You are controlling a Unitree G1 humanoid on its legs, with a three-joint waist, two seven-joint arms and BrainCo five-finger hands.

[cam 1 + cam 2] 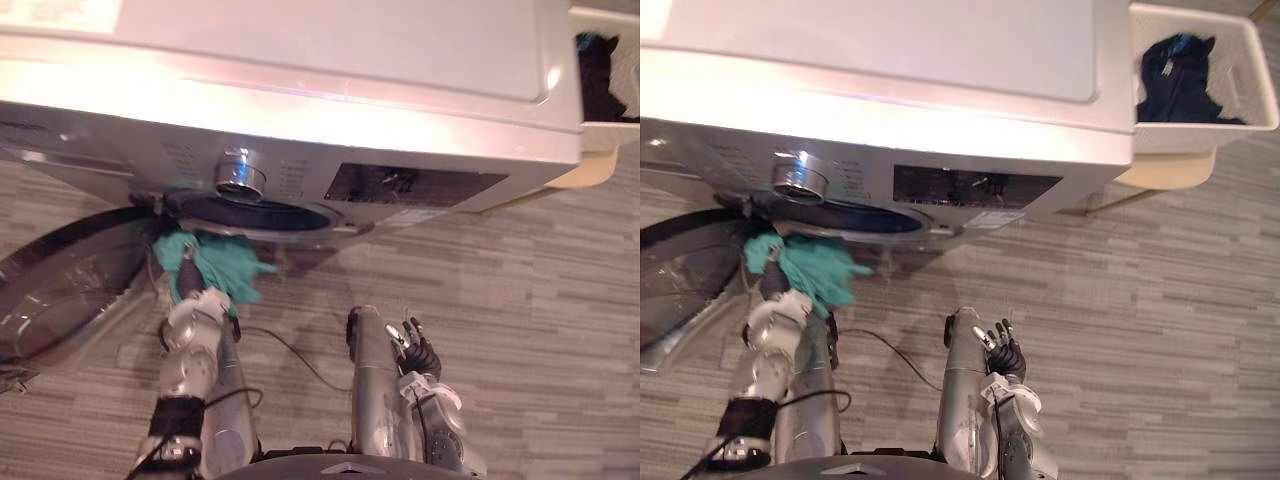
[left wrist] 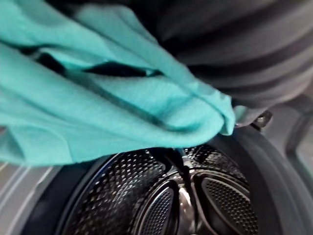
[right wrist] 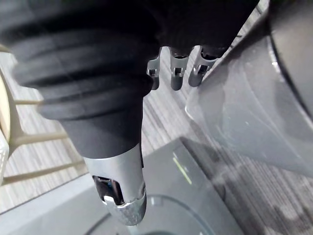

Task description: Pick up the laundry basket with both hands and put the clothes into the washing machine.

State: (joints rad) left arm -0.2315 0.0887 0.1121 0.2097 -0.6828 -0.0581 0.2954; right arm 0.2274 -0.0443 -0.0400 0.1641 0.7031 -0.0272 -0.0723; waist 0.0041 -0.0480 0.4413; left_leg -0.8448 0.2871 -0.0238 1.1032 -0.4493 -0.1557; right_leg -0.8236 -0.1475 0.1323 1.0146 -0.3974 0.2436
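Note:
A teal garment (image 1: 215, 262) hangs from my left hand (image 1: 188, 275) just below the washing machine's round opening (image 1: 250, 215). In the left wrist view the garment (image 2: 98, 98) drapes over the hand, in front of the perforated steel drum (image 2: 161, 196). My right hand (image 1: 420, 350) hangs low near my body, open and holding nothing; its fingers (image 3: 177, 73) are relaxed. The white laundry basket (image 1: 1240, 60) stands to the right of the machine on a beige stool (image 1: 1165, 170), with dark clothes (image 1: 1175, 75) in it.
The washer's glass door (image 1: 60, 290) is swung open to the left, next to my left arm. The silver machine (image 1: 300, 80) fills the upper part of the eye views, with a chrome knob (image 1: 238, 175) on its front. Grey striped flooring (image 1: 520, 300) stretches to the right.

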